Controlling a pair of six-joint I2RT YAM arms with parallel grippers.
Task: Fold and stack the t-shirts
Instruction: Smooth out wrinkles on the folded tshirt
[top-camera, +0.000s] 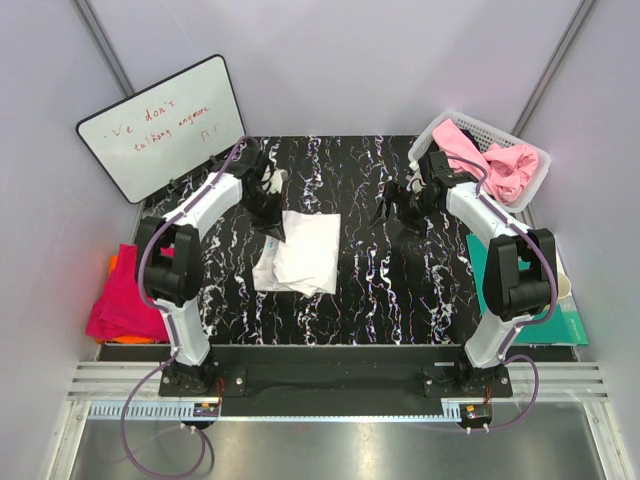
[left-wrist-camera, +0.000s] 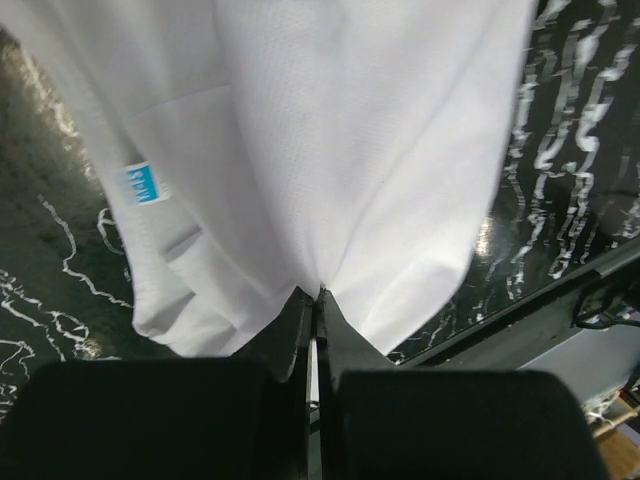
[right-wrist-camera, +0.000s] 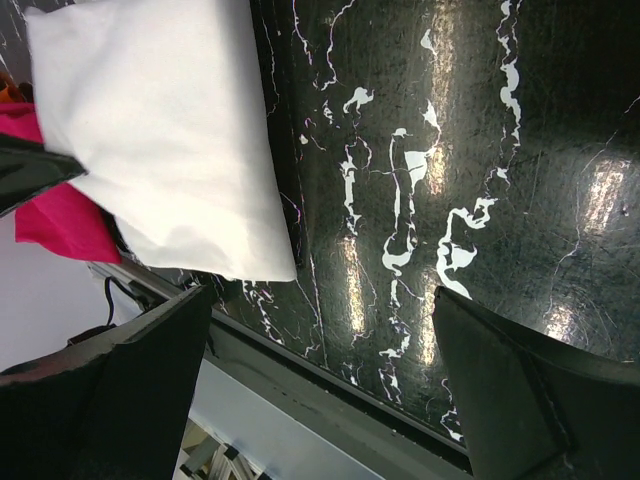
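A white t-shirt (top-camera: 298, 253) lies partly folded in the middle of the black marbled table (top-camera: 380, 290). My left gripper (top-camera: 272, 222) sits at its far left edge, shut on the cloth. In the left wrist view the white t-shirt (left-wrist-camera: 330, 150) with its small blue label (left-wrist-camera: 141, 184) is pinched at my left gripper (left-wrist-camera: 318, 295). My right gripper (top-camera: 392, 208) hovers open to the right of the shirt, holding nothing. The right wrist view shows the white t-shirt (right-wrist-camera: 170, 130) well left of the open right gripper (right-wrist-camera: 322, 350). Pink t-shirts (top-camera: 490, 162) fill the basket. A magenta-red t-shirt (top-camera: 122, 300) over an orange one lies far left.
The white mesh basket (top-camera: 533, 155) stands at the back right. A teal mat (top-camera: 560, 320) lies at the right edge. A whiteboard (top-camera: 165, 125) leans at the back left. The table's near edge (right-wrist-camera: 330, 385) shows in the right wrist view.
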